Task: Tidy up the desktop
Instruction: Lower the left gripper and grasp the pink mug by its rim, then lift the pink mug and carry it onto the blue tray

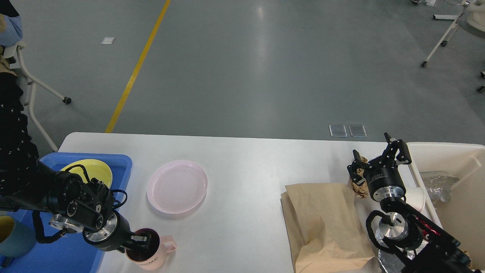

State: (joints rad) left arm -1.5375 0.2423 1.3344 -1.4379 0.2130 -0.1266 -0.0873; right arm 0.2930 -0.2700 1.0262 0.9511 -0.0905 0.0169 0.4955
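The white desktop (pixel 246 170) fills the lower half of the head view. A pink mug (pixel 157 252) stands upright near its front left edge. My left gripper (pixel 141 242) reaches into the mug's dark mouth; its fingers do not show apart. My right gripper (pixel 376 158) is wide open at the right, over the table beside the bin. A crumpled brown paper wad (pixel 360 188) lies just by its left finger (pixel 354 168), and I cannot tell whether they touch.
A pink plate (pixel 177 185) lies left of centre. A blue tray (pixel 120 163) at the left holds a yellow plate (pixel 91 169) and a teal cup (pixel 15 237). A flat brown paper bag (pixel 322 223) lies front right. A cream bin (pixel 447 151) stands at the right edge.
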